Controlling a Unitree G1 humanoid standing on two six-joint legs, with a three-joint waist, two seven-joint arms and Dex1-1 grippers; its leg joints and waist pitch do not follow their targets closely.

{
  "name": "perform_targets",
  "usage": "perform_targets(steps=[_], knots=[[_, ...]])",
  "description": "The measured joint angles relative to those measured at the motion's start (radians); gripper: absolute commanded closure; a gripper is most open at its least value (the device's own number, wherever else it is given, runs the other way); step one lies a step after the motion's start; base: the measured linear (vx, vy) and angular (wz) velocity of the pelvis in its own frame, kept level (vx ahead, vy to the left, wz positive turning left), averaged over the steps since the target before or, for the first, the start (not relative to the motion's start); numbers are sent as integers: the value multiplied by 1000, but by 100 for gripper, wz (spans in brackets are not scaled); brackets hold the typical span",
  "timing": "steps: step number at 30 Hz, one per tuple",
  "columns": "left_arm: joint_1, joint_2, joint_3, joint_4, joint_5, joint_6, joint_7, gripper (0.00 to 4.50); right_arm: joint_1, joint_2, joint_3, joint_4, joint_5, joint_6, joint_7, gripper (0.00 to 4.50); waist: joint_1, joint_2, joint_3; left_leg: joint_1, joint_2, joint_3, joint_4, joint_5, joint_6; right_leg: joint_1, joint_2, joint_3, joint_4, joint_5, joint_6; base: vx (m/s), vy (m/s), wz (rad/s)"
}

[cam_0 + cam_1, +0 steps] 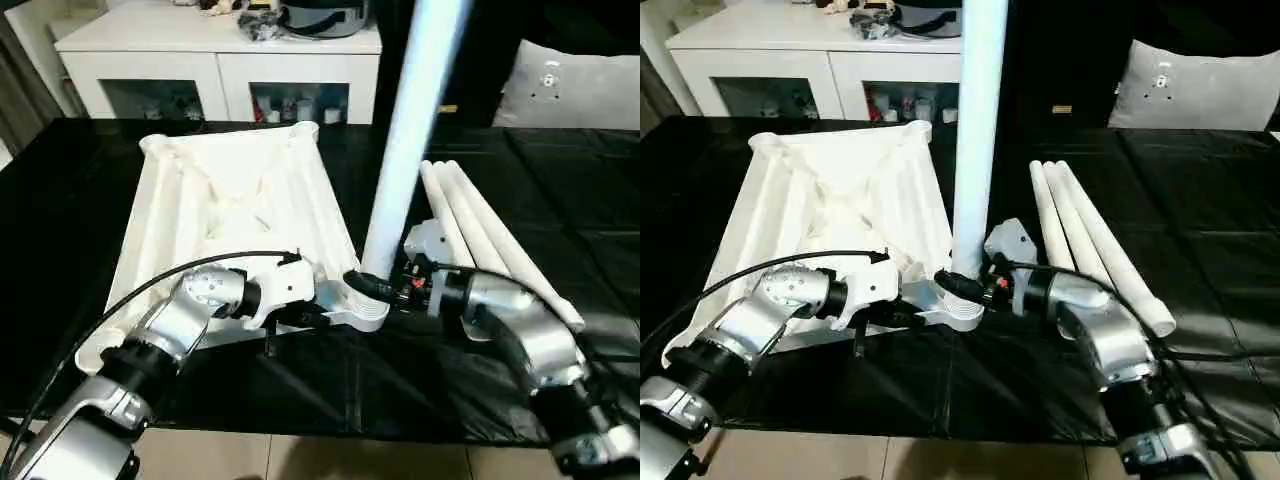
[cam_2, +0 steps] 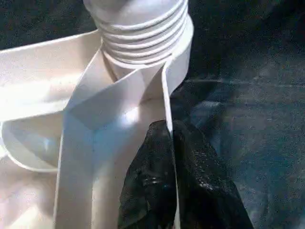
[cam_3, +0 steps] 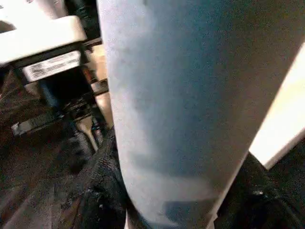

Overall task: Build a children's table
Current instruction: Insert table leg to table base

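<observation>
Table top (image 1: 235,215) lies upside down on the black surface (image 1: 560,190), X-ribbed underside up, so the corner sockets face upward and can take legs. It spreads away from both arms, its near corner right at the jaws.

One leg (image 1: 410,140) stands upright in that near corner socket (image 1: 360,305), long axis close to vertical, leaning slightly, threaded end down in the socket, other end rising out past the top of the head view. Threads still show above the socket rim in the left wrist view, so it is probably not screwed fully home.

Right gripper (image 1: 368,285) has its jaws clamped around the leg's lower end just above the socket, likely to turn it or hold it plumb.

Left gripper (image 2: 167,157) has its jaws pinched together on the thin upright rim wall of the top, just beside the socket, apparently bracing the top so it cannot spin with the leg.

Three spare legs (image 1: 490,235) lie flat side by side beyond the right gripper, near but apart from it, long axes running away from the robot, slightly slanted.
</observation>
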Motion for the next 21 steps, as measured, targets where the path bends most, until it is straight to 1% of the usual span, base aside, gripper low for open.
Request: perform_targets(steps=[6, 9, 14, 16, 18, 19, 21], knots=[[-10, 4, 0, 20, 1, -19, -15, 450, -1, -1, 3, -2, 0, 11, 25, 262, -4, -5, -3, 0, 1, 2, -1, 0, 0, 0, 0, 0, -2, -1, -2, 0, 0, 0], [-10, 5, 2, 23, -1, -18, -18, 450, 0, 1, 3, -2, 1, 12, 23, 262, -4, -5, -3, 0, 1, 2, -1, 0, 0, 0, 0, 0, -2, -1, -2, 0, 0, 0], [22, 16, 22, -20, -11, 28, -9, 450, 17, 33, -3, -17, 1, 20, -32, 262, -15, -5, -4, 2, 1, 3, -3, 0, 0, 0, 0, 0, -2, -1, -1, 0, 0, 0], [72, 17, 53, -85, -12, 91, 36, 450, 19, 84, -24, -14, 0, 42, -108, 262, -25, -8, -6, 5, 1, 3, -5, 0, 0, 1, 1, 1, -1, -1, -2, 0, 0, 0], [96, 10, 68, -127, -12, 154, 79, 450, 14, 110, -31, -4, -3, 50, -172, 262, -32, -8, -5, 9, 1, 3, -5, 0, -1, 3, 1, 1, -1, -5, 4, 0, 0, 0], [115, -5, 83, -164, -11, 215, 114, 450, 2, 137, -38, 12, -17, 57, -225, 262, -38, -9, -5, 13, 0, 3, -5, 0, -1, 5, 0, 1, -2, -5, 5, 0, 0, 0], [132, -31, 97, -211, -5, 307, 174, 450, -19, 172, -50, 43, -29, 65, -309, 262, -43, -11, -4, 15, 0, 3, -5, 0, -1, 4, -1, 1, -3, -6, 5, 0, 0, 0]])
